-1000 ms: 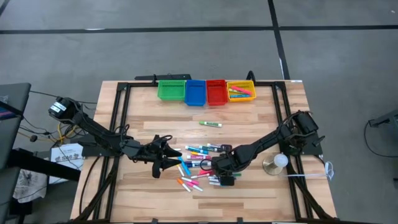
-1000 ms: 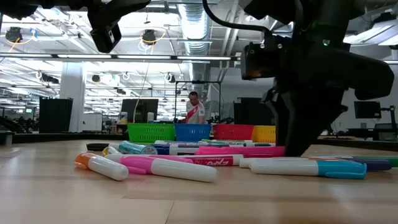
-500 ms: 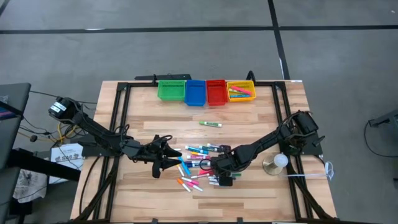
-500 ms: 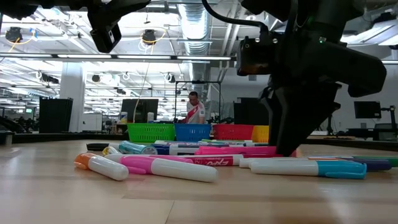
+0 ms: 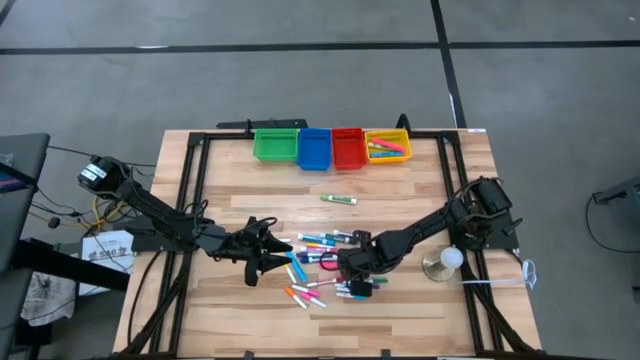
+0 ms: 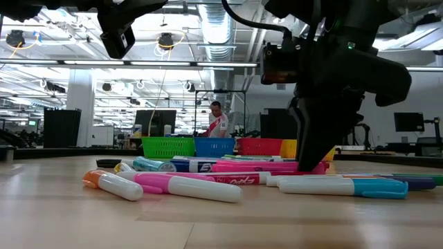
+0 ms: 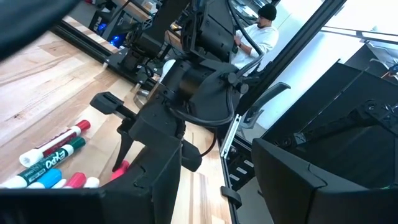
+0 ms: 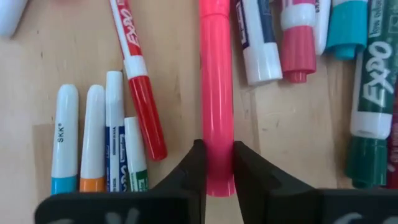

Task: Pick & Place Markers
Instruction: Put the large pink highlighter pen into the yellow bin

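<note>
The table [image 5: 230,190] has much bare wood around the markers [image 5: 320,265], which lie in a pile at its middle near part. The right gripper [image 8: 216,163] stands low in this pile, its fingers [image 8: 194,168] pressed on both sides of a pink marker [image 8: 216,93]. The left gripper [image 5: 285,256] waits open just left of the pile. Several markers read "EXPO".

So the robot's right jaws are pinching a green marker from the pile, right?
Not green. The right gripper has its jaws closed around a pink marker from the pile; the right wrist view shows it.
</note>
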You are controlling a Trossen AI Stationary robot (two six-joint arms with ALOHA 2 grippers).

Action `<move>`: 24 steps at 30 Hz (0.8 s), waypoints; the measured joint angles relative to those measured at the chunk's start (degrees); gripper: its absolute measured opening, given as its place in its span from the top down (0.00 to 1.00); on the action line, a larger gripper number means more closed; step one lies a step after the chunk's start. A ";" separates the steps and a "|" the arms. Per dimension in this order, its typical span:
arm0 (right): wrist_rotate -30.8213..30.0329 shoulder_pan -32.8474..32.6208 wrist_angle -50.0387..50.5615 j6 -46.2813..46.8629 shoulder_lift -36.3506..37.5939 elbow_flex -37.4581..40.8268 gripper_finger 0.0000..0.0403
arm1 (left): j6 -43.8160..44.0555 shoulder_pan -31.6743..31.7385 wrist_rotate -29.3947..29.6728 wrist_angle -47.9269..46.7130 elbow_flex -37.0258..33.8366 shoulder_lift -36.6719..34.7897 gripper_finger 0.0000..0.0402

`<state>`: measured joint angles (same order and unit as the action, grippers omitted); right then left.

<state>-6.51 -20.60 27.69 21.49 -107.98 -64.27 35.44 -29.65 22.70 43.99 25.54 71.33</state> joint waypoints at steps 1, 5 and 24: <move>0.26 0.11 0.20 0.47 0.00 -0.04 0.88 | 0.00 0.00 0.00 0.00 0.00 0.00 0.51; 2.06 0.02 0.73 1.03 0.20 -0.06 0.86 | 0.00 0.00 0.00 0.00 0.00 0.00 0.51; 1.98 -2.50 15.70 -9.61 0.39 -19.81 0.86 | -0.46 0.00 0.00 -0.02 0.00 0.00 0.51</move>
<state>-4.54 -23.10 43.39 11.88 -107.59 -84.08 34.98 -29.65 22.70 43.97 25.54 71.33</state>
